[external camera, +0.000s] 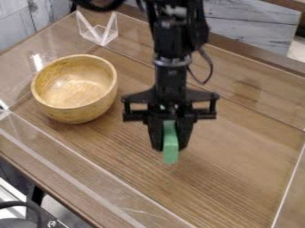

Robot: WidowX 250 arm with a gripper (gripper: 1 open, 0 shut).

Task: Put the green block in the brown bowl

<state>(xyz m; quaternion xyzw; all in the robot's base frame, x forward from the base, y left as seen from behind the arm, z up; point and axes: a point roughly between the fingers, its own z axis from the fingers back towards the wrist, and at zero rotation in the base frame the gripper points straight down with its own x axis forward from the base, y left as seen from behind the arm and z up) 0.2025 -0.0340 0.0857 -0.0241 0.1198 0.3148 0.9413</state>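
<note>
Table edges: the wooden table runs to a near edge that slants from the lower left toward the bottom of the view, with a clear raised lip along it; its right side is cut off by the frame.
Open room: bare wood lies between the brown bowl and the arm, and more to the right of the arm.
Bowl place: the brown bowl sits on the left part of the table, upright, well apart from the gripper.
Gripper: the gripper points down near the middle of the table, its fingers drawn in tight on the green block.
Block place: the green block hangs upright between the fingers, its lower end sticking out below them, just above the wood.
Hidden: the block's upper part is covered by the fingers.
Cut off: the arm's upper part leaves the top of the frame.
Hard to make out: a small clear stand at the far edge is blurred.
</note>
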